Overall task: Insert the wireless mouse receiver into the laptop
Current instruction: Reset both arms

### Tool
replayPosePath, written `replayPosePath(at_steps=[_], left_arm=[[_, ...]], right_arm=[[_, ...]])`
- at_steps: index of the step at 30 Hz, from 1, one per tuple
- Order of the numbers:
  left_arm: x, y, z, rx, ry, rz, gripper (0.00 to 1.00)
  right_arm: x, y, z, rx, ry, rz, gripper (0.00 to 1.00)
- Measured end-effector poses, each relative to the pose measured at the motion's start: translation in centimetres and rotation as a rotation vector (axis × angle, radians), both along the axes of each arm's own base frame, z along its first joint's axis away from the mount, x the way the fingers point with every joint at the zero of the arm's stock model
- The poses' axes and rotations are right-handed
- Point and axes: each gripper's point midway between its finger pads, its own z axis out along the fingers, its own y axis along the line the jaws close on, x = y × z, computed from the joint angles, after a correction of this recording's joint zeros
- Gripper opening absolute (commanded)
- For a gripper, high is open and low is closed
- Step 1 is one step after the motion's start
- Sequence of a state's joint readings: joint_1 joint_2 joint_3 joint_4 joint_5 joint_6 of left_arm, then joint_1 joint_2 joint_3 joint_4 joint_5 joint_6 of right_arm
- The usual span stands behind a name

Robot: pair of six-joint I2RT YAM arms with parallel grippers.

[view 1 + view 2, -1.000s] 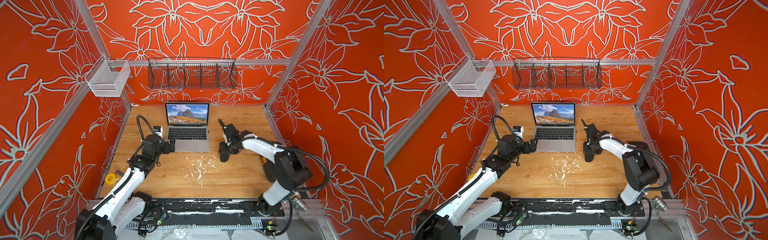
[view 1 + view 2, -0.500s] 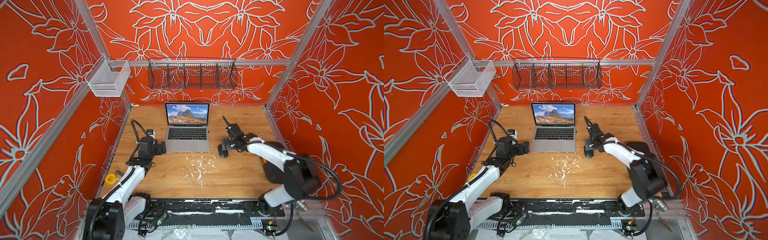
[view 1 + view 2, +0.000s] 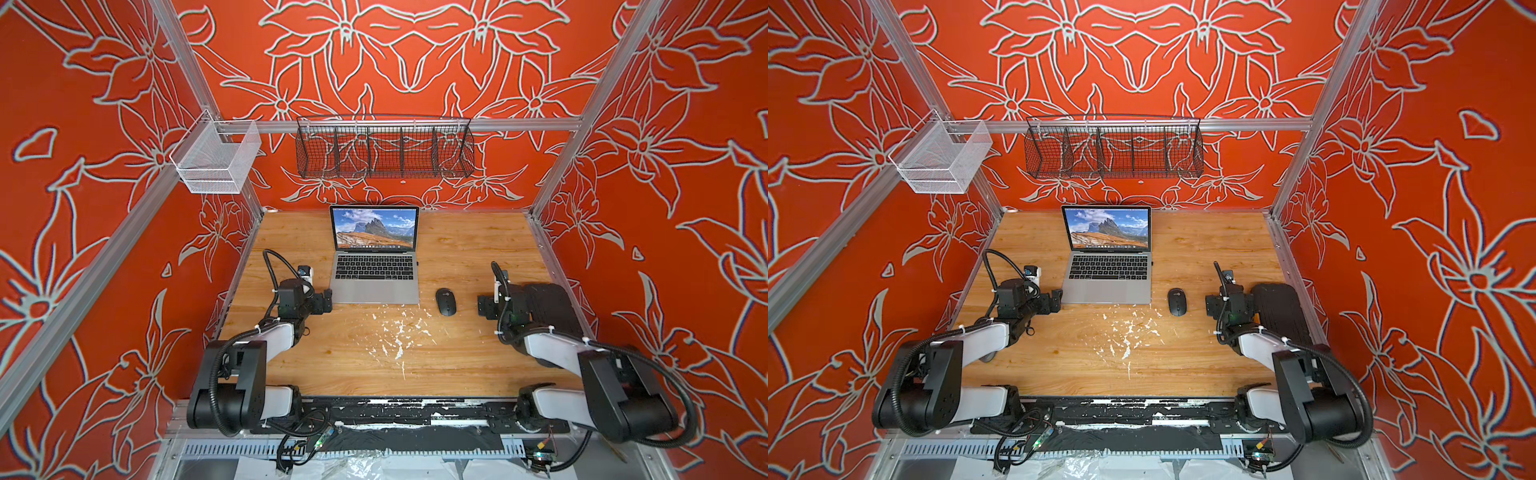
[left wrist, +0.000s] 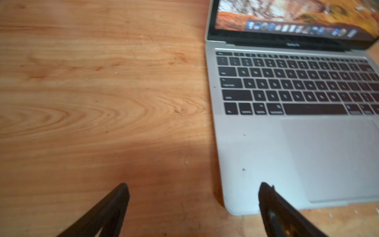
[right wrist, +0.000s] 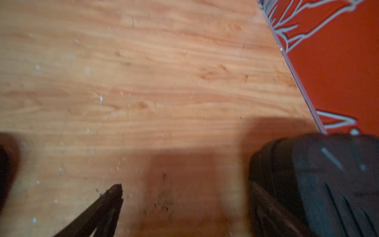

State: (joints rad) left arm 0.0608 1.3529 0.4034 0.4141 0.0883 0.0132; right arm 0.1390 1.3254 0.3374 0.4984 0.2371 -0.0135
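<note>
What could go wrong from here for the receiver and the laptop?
The wireless mouse receiver is a tiny stub at the laptop's right edge; too small to show full seating. The open left end effector, by the laptop's front left corner, might nudge it. The mouse lies near the open right end effector; a sweep could knock it.

Bare tabletop point(image 3: 465, 245) between laptop point(image 3: 376, 287) and mouse point(image 3: 445, 302)

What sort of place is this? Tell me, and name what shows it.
Probably a robot test cell: left arm and right arm mounted at a wooden table, aluminium framing, orange flower-print walls, a laptop and mouse laid out.
</note>
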Motion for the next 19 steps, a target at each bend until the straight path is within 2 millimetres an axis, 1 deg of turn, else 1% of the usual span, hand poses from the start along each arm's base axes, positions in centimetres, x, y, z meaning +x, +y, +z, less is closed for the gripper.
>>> replayPosePath(at_steps=[2, 3, 5, 7, 12, 19], left_arm=[[0.3, 0.4, 0.4, 0.009, -0.016, 0.027, 0.97], [0.5, 0.5, 0.6, 0.015, -0.024, 0.036, 0.97], [0.6, 0.7, 0.8, 0.021, -0.032, 0.049, 0.97], [0.6, 0.8, 0.8, 0.026, -0.035, 0.059, 0.97], [0.7, 1.1, 0.9, 0.032, -0.04, 0.075, 0.97], [0.7, 1.1, 1.0, 0.027, -0.041, 0.079, 0.97]], right_arm=[[1.4, -0.4, 0.6, 0.035, -0.069, 0.01, 0.97], [1.6, -0.6, 0.4, 0.047, -0.078, 0.013, 0.97], [1.8, -1.1, 0.2, 0.068, -0.077, 0.015, 0.97], [2.2, -1.2, 0.6, 0.084, -0.103, 0.023, 0.97], [2.6, -0.7, 1.3, 0.103, -0.132, 0.053, 0.97], [2.6, -0.4, 1.3, 0.112, -0.132, 0.069, 0.97]])
